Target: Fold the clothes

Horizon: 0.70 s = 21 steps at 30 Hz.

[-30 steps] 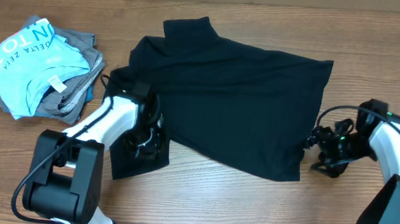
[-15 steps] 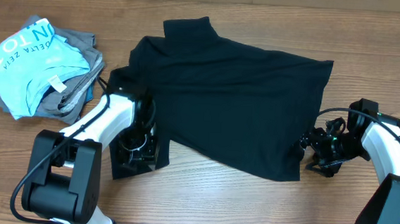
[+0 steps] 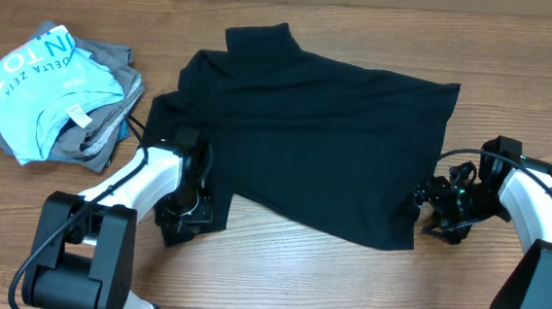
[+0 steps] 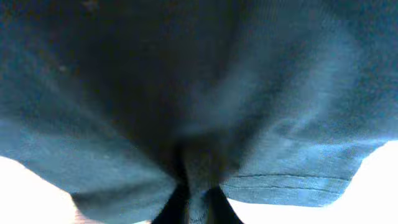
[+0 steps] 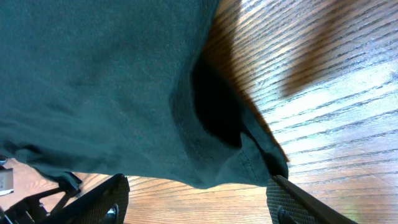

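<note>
The clothes (image 3: 326, 139), a plain black T-shirt, lie spread over the middle of the wooden table (image 3: 297, 273). My left gripper (image 3: 190, 215) is at the shirt's near left corner, shut on a fold of the black fabric. In the left wrist view the fabric (image 4: 186, 81) fills the frame and a pinch of it runs down between my two dark fingers, where the left gripper (image 4: 198, 208) holds it. My right gripper (image 3: 422, 206) stands open at the shirt's near right corner. The right wrist view shows the hem (image 5: 93, 81) just ahead of the right gripper (image 5: 199, 205), with only wood between the fingers.
A light blue shirt with white lettering (image 3: 42, 85) lies on a pile of grey garments (image 3: 102, 128) at the far left. Bare wood (image 5: 323, 106) runs along the front edge and to the right of the black shirt.
My left gripper opened briefly and shut again on the near left corner, drawing that black flap smaller and toward the front. My right gripper edged left up to the shirt's corner.
</note>
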Motion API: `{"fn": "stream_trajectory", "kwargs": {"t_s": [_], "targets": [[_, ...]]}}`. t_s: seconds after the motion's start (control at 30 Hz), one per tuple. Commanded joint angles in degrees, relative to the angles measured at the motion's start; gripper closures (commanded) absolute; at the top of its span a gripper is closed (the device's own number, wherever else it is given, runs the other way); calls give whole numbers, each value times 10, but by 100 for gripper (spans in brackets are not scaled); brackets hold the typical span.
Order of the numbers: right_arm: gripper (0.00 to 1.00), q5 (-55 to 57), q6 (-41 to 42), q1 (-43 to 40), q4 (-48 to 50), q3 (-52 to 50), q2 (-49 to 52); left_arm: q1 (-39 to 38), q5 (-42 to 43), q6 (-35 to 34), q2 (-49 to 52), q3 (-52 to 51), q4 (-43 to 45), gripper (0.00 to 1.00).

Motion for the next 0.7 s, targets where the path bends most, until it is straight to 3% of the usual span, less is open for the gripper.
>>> {"fn": "stream_trajectory", "kwargs": {"t_s": [0.0, 0.17, 0.5, 0.67], "targets": [[25, -3, -8, 2, 3, -1, -3, 0, -14, 2, 34, -21, 20, 96], [25, -2, -8, 2, 3, -1, -3, 8, -17, 2, 33, 29, -55, 96], [26, 25, 9, 2, -17, -10, -3, 38, -66, 13, -4, 245, -177, 96], [40, 25, 38, 2, -7, -54, -3, 40, -82, 24, -8, 300, -195, 96]]}}
